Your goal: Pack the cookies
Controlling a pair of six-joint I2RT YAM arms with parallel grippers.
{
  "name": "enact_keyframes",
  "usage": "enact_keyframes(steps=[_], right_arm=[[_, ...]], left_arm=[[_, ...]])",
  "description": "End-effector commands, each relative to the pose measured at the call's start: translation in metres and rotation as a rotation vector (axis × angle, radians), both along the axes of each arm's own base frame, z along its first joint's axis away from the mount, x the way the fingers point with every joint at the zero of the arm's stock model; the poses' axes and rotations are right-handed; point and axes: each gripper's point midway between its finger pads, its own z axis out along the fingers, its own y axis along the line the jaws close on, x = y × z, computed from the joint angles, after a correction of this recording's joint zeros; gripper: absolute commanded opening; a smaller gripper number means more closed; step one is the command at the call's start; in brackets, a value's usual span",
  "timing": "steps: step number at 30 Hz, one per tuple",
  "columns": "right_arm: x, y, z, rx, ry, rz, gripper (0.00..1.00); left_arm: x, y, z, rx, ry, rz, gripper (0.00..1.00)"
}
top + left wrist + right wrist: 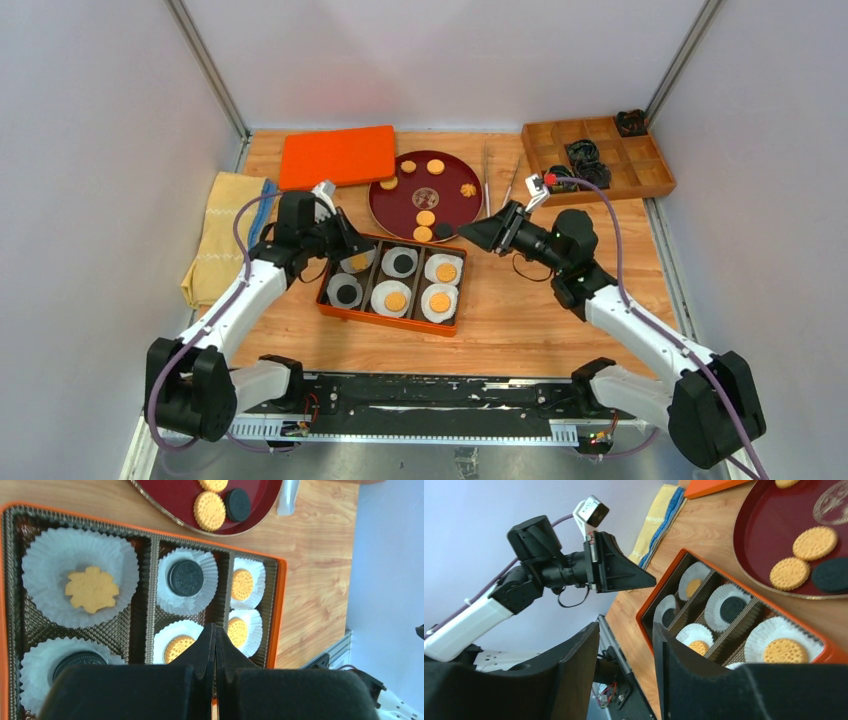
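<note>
An orange box (390,318) holds six white paper cups, each with one cookie. In the left wrist view these are a knobbly flower-shaped cookie (91,589), two black ones (185,578) (77,660) and three tan ones (242,584). A dark red plate (395,205) behind the box carries several more tan cookies (426,218), a black one (237,504) and a knobbly one (468,190). My left gripper (348,243) (215,628) is shut and empty above the box's back left cup. My right gripper (466,234) (624,630) is open and empty beside the box's back right corner.
An orange lid (337,156) lies at the back left, with a yellow towel (225,235) along the left wall. Metal tongs (487,175) lie right of the plate. A wooden compartment tray (645,178) holding black items stands at the back right.
</note>
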Motion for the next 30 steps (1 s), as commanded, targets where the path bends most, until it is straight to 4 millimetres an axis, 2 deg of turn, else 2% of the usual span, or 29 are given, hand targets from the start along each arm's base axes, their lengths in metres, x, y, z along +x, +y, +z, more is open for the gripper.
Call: enact_keyframes(steps=[1,3,4,5,7,8,10,11,14,18,20,21,23,25,26,28,30], right_arm=[[0.008,-0.003,0.011,-0.166,-0.063,-0.031,0.54],[0.017,-0.001,0.012,-0.213,-0.066,-0.030,0.56],[0.021,0.001,0.013,-0.220,-0.070,-0.025,0.57],[0.025,0.004,0.015,-0.220,-0.072,-0.023,0.57],[0.035,0.011,0.018,-0.224,-0.085,-0.011,0.59],[0.043,0.015,0.025,-0.230,-0.094,-0.006,0.60],[0.058,0.025,0.020,-0.283,-0.060,0.028,0.61],[0.068,0.031,0.020,-0.302,-0.049,0.043,0.61],[0.098,0.050,0.019,-0.311,-0.043,0.088,0.61],[0.156,0.071,0.021,-0.303,-0.023,0.106,0.61],[0.185,0.082,0.011,-0.313,0.013,0.126,0.61],[0.202,0.090,-0.007,-0.323,0.051,0.135,0.61],[0.233,0.103,-0.011,-0.321,0.054,0.141,0.61],[0.258,0.112,-0.030,-0.343,0.100,0.138,0.62],[0.269,0.116,-0.036,-0.347,0.110,0.135,0.62],[0.286,0.120,-0.060,-0.351,0.159,0.120,0.62],[0.296,0.122,-0.084,-0.341,0.210,0.111,0.63]], left_arm=[[0.017,0.007,0.040,0.035,-0.086,0.045,0.00],[0.031,0.021,0.054,0.103,-0.111,0.114,0.00],[0.040,0.028,0.068,0.137,-0.138,0.148,0.00],[0.046,0.035,0.067,0.177,-0.130,0.176,0.00],[0.066,0.044,0.078,0.226,-0.143,0.225,0.00],[0.078,0.047,0.086,0.240,-0.154,0.253,0.00],[0.101,0.053,0.086,0.260,-0.135,0.291,0.00],[0.114,0.055,0.080,0.270,-0.112,0.304,0.00],[0.138,0.059,0.072,0.283,-0.071,0.328,0.00],[0.143,0.051,0.069,0.249,-0.078,0.297,0.00],[0.138,0.051,0.070,0.241,-0.100,0.296,0.00],[0.137,0.053,0.071,0.251,-0.114,0.298,0.00],[0.133,0.062,0.074,0.301,-0.133,0.317,0.00],[0.132,0.080,0.084,0.377,-0.150,0.374,0.00],[0.132,0.089,0.088,0.414,-0.160,0.406,0.02],[0.133,0.104,0.093,0.470,-0.171,0.470,0.09],[0.138,0.110,0.091,0.496,-0.171,0.497,0.16]])
